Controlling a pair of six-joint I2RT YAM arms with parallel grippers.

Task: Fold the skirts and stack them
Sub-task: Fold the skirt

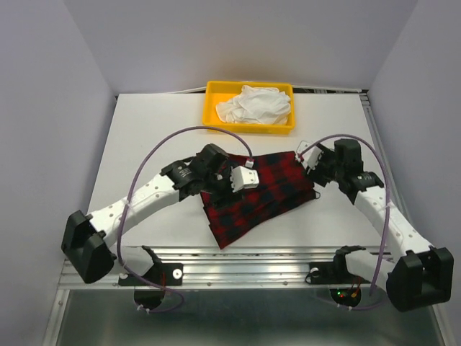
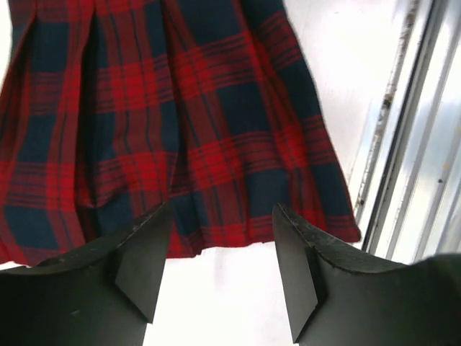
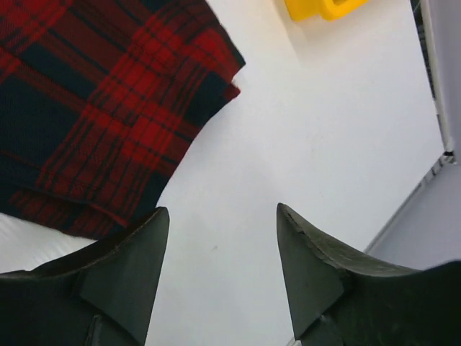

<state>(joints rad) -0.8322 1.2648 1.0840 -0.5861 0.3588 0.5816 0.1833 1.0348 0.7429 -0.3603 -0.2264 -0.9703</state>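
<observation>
Skirt (image 1: 256,194) first: you have one red-and-navy plaid piece lying flat near the middle of the white table (image 1: 144,137), its narrow end pointing toward 3 o'clock and its wide end spread toward 8 o'clock.

Your left arm comes in from 8 o'clock. Its elbow is low and its wrist sits over the skirt's 10 o'clock edge. In the left wrist view, the left gripper (image 2: 220,267) has its jaws spread wide with nothing between them. Bare table lies directly under the gap, and the pleated hem lies just beyond the fingertips (image 2: 144,267). I cannot tell whether they touch the cloth.

Your right arm comes in from 4 o'clock, bent at the elbow, with its wrist at the skirt's 2 o'clock corner. The right gripper (image 3: 220,267) is also spread apart and holds nothing. White table shows between its fingers (image 3: 310,274). In that view, the plaid corner lies off toward 10 o'clock, beside the left finger.

At the table's 12 o'clock edge sits a yellow bin (image 1: 213,108) with a crumpled white cloth (image 1: 256,104) inside, well apart from both grippers.
</observation>
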